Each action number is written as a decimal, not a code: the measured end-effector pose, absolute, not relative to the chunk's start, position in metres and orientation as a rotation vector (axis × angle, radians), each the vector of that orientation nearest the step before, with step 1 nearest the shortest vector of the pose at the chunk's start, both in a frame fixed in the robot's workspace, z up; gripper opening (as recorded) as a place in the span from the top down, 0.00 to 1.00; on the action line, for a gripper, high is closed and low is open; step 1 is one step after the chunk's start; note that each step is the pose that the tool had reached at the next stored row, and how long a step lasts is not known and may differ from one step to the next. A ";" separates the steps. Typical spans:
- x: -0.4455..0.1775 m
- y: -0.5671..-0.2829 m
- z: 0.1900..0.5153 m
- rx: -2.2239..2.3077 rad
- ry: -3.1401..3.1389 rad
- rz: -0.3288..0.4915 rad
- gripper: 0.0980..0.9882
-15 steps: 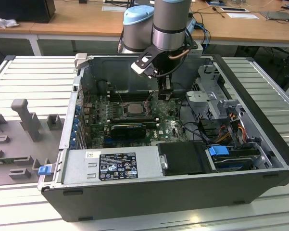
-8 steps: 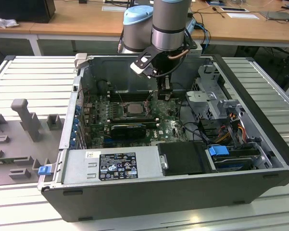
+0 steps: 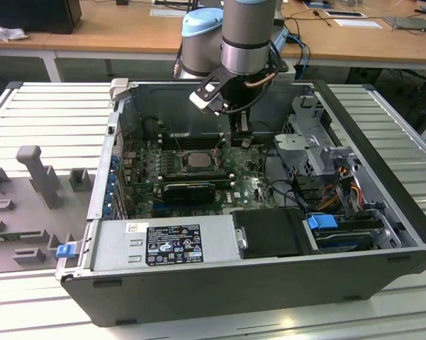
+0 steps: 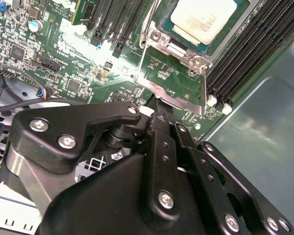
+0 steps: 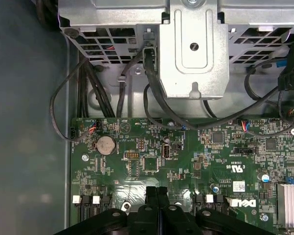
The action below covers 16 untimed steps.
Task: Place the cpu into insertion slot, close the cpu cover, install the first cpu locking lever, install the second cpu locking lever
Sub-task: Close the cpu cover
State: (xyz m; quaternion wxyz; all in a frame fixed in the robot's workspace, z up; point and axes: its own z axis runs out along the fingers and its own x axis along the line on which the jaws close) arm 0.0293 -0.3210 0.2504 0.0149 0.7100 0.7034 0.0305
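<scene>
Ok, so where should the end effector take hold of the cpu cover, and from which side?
On the cpu cover, probably the free bar opposite the screwed hinge beside the cpu. The frame stands tilted open, so that thin bar is its exposed edge. Come from the side away from the cpu, where the end effector is now.

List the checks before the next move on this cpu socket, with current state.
1. cpu lying in insertion slot: ok.
2. cpu cover closed: not ok, it stands raised off the cpu.
3. gripper at the cover's free edge: ok, in the second wrist view.
4. Gripper shut: ok, in the first wrist view.
5. Gripper pinching the cover: no.
6. black cables away from the slot: ok.
</scene>
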 end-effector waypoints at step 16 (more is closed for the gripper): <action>0.023 -0.321 0.250 2.209 2.189 0.095 0.99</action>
